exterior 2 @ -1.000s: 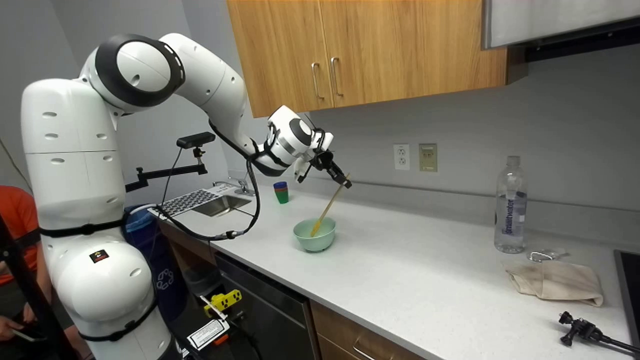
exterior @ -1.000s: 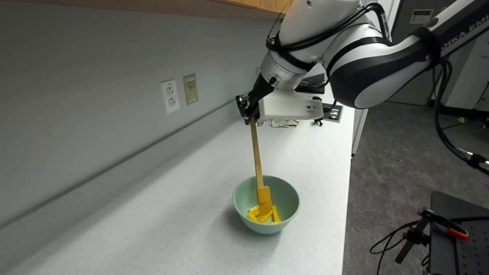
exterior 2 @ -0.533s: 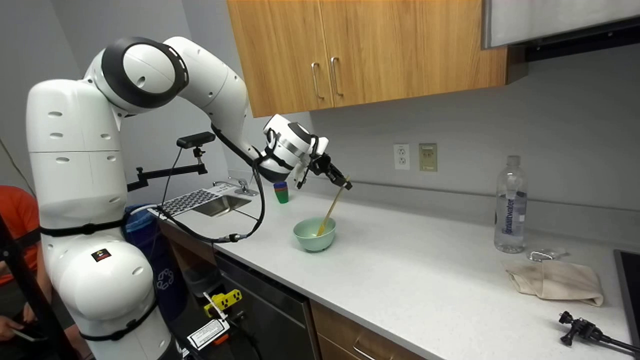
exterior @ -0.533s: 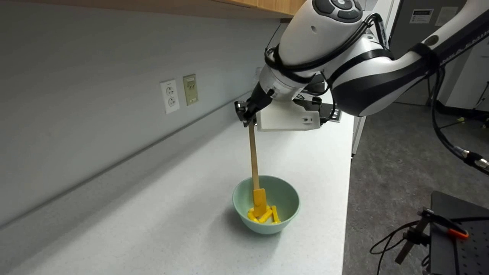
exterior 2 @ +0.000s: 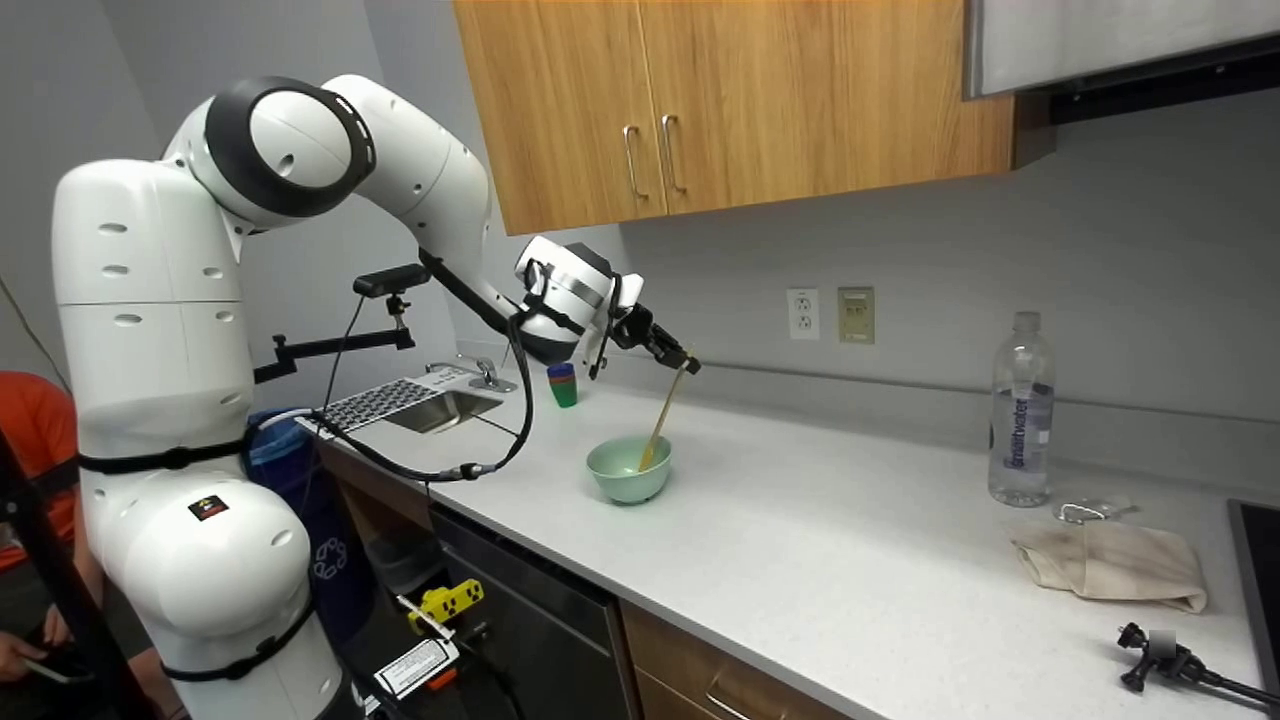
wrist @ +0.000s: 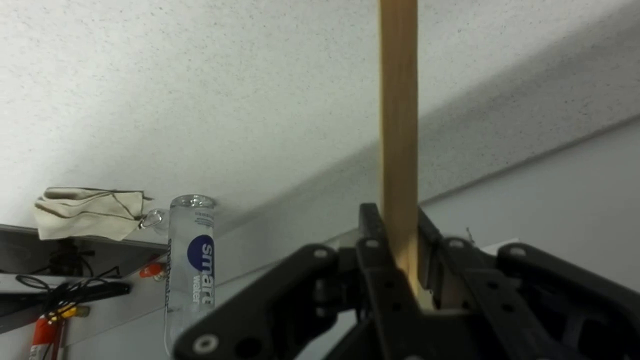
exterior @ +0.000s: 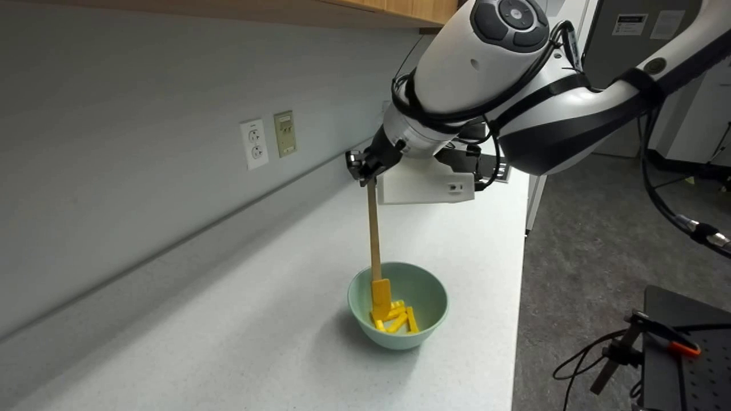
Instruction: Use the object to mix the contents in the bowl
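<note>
The object is a spatula with a tan wooden handle [exterior: 374, 234] and a yellow-orange head [exterior: 381, 299]. My gripper [exterior: 362, 174] is shut on the top of its handle, high above the bowl. In the wrist view the gripper [wrist: 397, 215] has a finger on each side of the handle [wrist: 398, 110]. The pale teal bowl [exterior: 425, 291] stands upright on the counter. The spatula head stands inside at its left, among the contents, several yellow pieces [exterior: 398, 322]. The bowl [exterior 2: 628, 487] also shows in an exterior view, where its wall hides the pieces.
A wall with outlets [exterior: 254, 144] runs behind the counter [exterior: 274, 342], under a wooden cabinet [exterior 2: 830, 90]. A water bottle [exterior 2: 1020, 420], a folded cloth [exterior 2: 1115, 565] and a black mount [exterior 2: 1170, 660] are farther along. Stacked cups [exterior 2: 563, 385] stand near the sink [exterior 2: 445, 410].
My gripper and the spatula have moved left in an exterior view, and the handle stands more upright there. The head has gone from the bowl's middle to its left, uncovering and shifting some yellow pieces.
</note>
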Controlling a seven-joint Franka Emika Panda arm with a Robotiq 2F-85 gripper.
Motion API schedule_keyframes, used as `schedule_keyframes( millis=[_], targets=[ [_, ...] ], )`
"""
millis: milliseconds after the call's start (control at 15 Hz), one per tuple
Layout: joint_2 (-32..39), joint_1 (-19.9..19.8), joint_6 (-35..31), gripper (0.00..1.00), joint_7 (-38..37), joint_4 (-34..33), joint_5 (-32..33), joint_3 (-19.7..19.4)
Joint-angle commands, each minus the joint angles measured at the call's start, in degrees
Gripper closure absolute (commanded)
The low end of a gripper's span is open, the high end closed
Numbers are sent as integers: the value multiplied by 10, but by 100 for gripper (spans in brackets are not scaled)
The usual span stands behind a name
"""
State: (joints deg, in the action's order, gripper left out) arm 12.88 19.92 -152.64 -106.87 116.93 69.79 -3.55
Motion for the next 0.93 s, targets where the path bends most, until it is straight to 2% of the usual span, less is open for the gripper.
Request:
schedule_keyframes(
  millis=[0, 267, 333, 667, 867],
  targets=[
    [-4, 18, 47, 96, -58, -13, 63, -6],
    [-4, 23, 79, 96, -69, -12, 80, -1],
    [-4, -15, 93, 96, -68, -13, 90, 42],
    [-4, -40, 108, 96, -29, -9, 76, 79],
    [-2, -57, 82, 96, 4, -3, 39, 97]
  ],
)
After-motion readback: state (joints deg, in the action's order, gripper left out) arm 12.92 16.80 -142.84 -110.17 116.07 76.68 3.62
